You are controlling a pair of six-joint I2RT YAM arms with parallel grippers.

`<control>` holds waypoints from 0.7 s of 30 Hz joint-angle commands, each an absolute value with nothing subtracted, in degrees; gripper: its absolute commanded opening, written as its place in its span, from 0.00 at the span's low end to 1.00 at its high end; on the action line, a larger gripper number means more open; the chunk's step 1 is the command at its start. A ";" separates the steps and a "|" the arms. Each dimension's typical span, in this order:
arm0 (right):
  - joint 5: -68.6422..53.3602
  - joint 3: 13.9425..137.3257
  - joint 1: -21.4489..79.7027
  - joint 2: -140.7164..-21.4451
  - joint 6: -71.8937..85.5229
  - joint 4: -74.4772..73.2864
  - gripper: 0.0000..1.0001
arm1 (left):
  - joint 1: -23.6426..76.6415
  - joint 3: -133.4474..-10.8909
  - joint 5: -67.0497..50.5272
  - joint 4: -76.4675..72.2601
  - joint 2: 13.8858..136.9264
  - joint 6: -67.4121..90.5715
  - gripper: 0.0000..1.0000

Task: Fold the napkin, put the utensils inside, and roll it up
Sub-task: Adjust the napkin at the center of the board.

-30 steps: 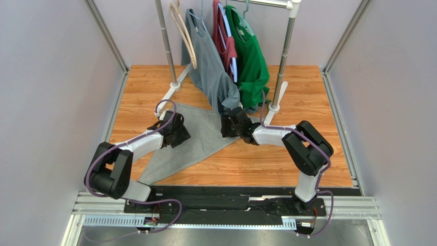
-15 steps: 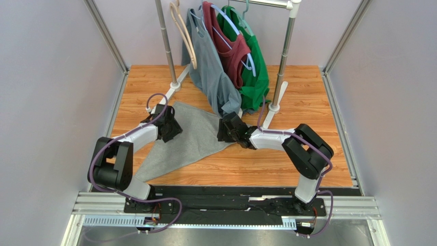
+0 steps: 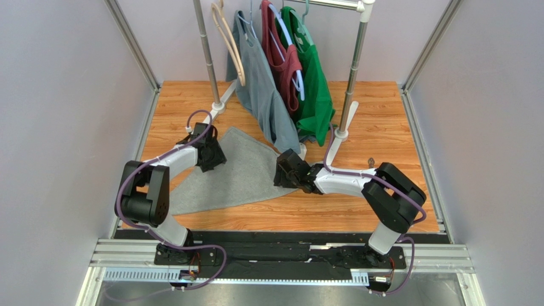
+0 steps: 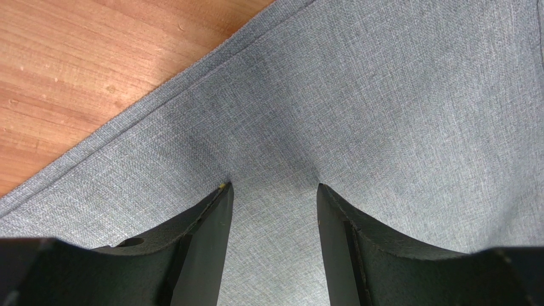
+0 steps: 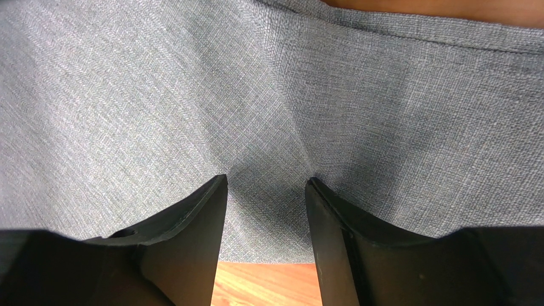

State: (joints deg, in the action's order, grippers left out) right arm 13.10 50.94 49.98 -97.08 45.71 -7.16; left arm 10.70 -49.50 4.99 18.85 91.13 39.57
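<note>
The napkin (image 3: 239, 178) is seen flat mid-table, its width stretched between the left gripper (image 3: 211, 156) at 10 o'clock and the right gripper (image 3: 286, 172) at 3 o'clock, both sets of fingers spread, tips pressed onto cloth.

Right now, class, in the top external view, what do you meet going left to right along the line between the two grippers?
left gripper → napkin → right gripper

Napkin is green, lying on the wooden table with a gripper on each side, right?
No, not green. The napkin is grey, lying on the wooden table with the left gripper on one side and the right gripper on the other. The top view shows it.
</note>
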 commanded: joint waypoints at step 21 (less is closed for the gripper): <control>16.08 52.47 55.99 -91.76 53.27 -16.87 0.56 | 7.12 -50.98 3.78 18.11 90.53 36.65 0.59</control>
State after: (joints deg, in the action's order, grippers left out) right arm 14.41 51.44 55.68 -95.13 52.49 -14.04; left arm 7.73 -50.06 3.44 19.03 91.59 38.00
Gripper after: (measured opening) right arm 0.557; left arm 0.595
